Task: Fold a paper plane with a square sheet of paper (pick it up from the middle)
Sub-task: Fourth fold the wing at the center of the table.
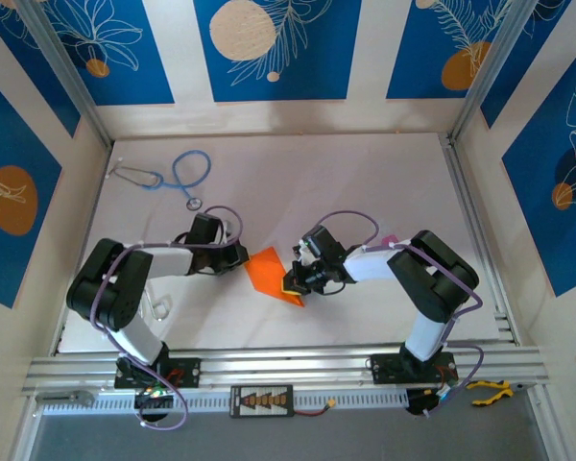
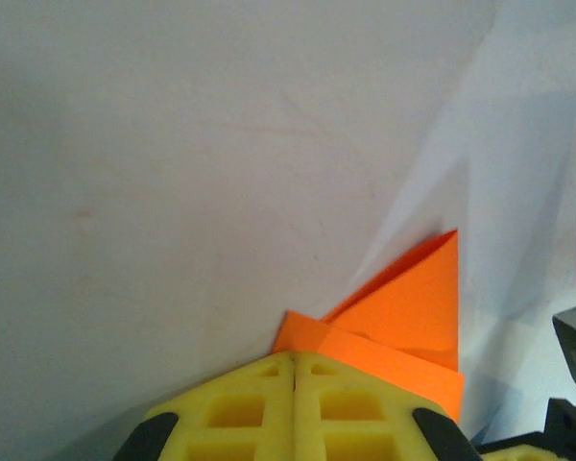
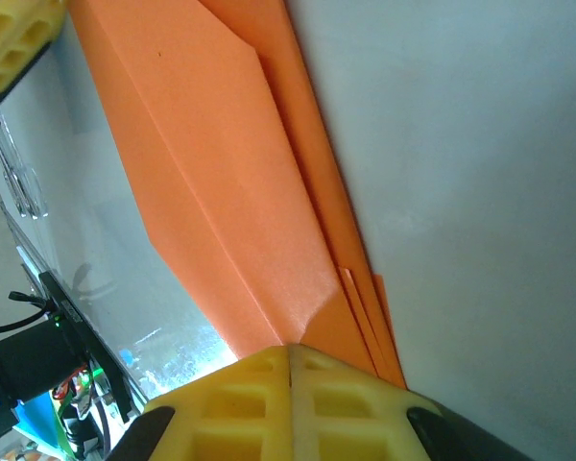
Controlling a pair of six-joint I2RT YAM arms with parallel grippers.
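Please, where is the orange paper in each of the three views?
Top external: orange paper just below the picture's centre.
Left wrist: orange paper at the bottom, right of centre.
Right wrist: orange paper as a long band from top centre to bottom centre.
Shared landmark: the left gripper's yellow fingers, bottom centre in their own view, top left in the right wrist's.

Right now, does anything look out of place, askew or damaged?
Nothing spilled or torn. The orange paper is held by the right gripper, with the shut left gripper over its left end; near the right one its folded layers sit slightly staggered, not flush. A blue stethoscope lies far left on the table, unrelated to folding.
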